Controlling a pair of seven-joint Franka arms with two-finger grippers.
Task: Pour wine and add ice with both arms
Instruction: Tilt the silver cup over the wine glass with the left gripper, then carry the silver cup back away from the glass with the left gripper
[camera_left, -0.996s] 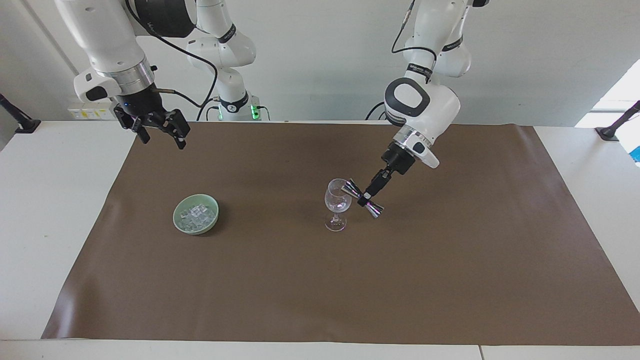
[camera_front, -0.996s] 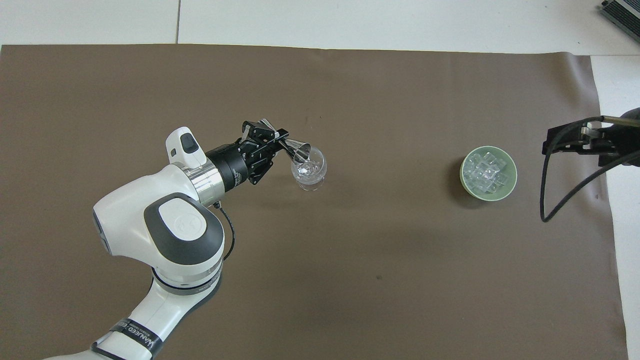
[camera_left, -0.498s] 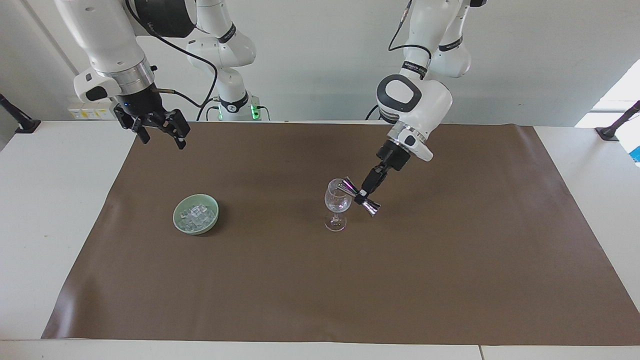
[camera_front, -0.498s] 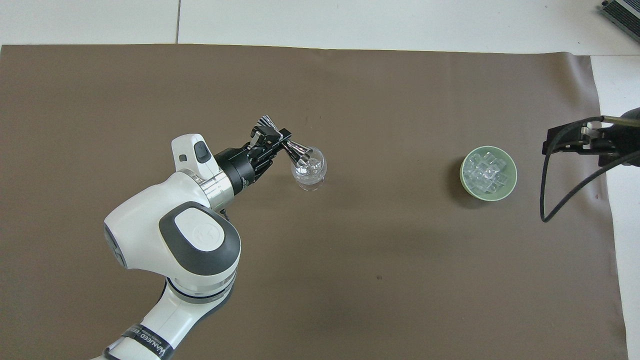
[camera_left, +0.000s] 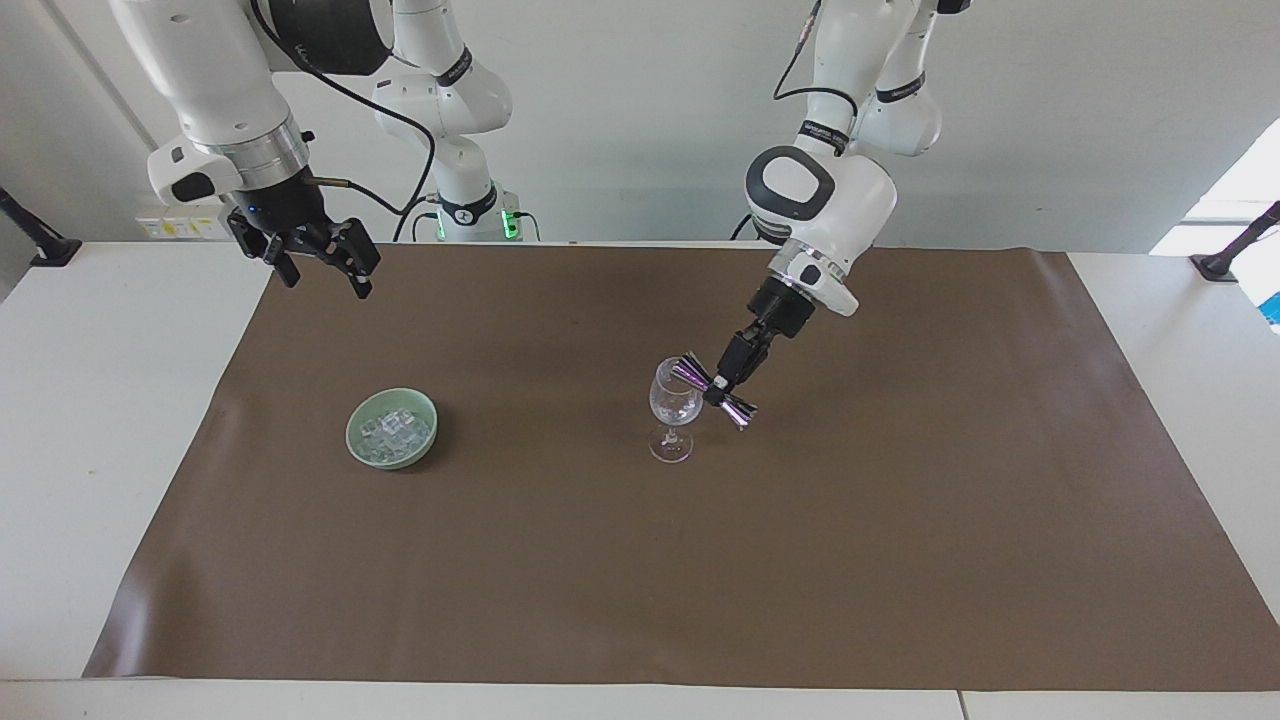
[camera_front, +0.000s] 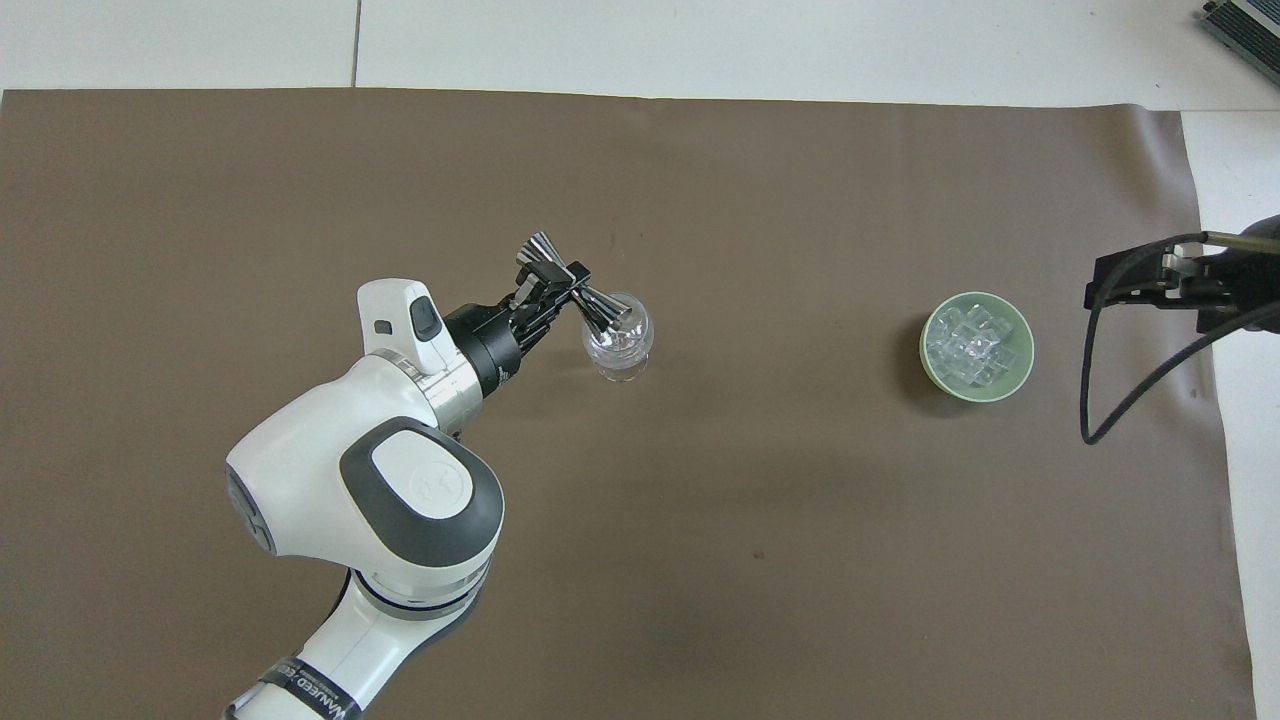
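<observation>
1. Here, we see the left tool (camera_left: 718, 385) pinching a metal jigger (camera_left: 713, 390) at its narrow waist, tilted so that one cone rests over the rim of the wine glass (camera_left: 675, 408).
2. We find the glass standing upright on the brown mat (camera_left: 700, 560) that covers the middle of the table (camera_left: 60, 450).
3. We see the ice (camera_left: 394, 431) heaped in a pale green bowl (camera_left: 392, 428), which sits on the mat toward the right arm's end of the table, well apart from the glass and from the left tool.
4. We note the right tool (camera_left: 325, 262) hanging in the air with its fingers spread, holding nothing, over the mat's side edge at the right arm's end; the ice lies below it, toward the middle of the mat, not touched by it.
5. We see the right arm waiting.
6. In the overhead view we see the jigger (camera_front: 570, 290) and the glass (camera_front: 620, 340) overlapping, and the ice (camera_front: 975, 345) apart.
</observation>
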